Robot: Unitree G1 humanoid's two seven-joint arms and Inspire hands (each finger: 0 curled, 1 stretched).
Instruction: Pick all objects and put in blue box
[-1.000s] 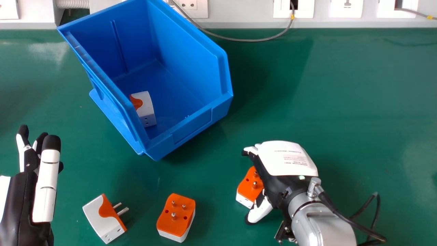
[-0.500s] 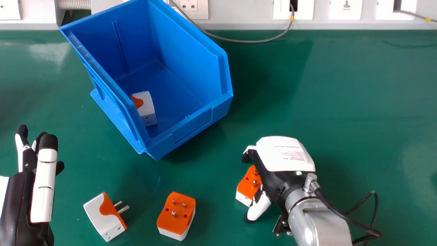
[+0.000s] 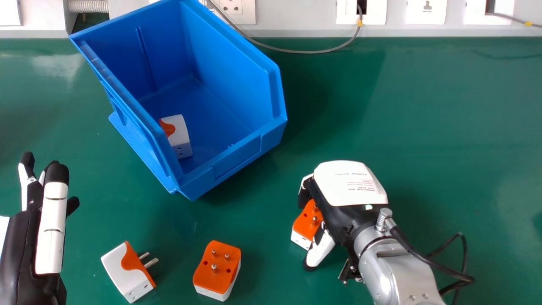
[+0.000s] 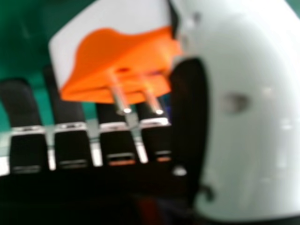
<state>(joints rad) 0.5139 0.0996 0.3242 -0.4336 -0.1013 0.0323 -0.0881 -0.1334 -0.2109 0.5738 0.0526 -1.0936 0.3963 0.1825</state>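
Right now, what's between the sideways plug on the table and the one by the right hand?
Another orange and white plug, pins up, on the green table; the head view shows it.

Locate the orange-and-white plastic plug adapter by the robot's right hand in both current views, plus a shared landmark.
Head view: orange-and-white plastic plug adapter in the lower half, right of centre, partly covered by the right hand.
Right hand view: same adapter large, close beside the white thumb, two metal pins showing.
Shared landmark: that thumb, next to the adapter in both.
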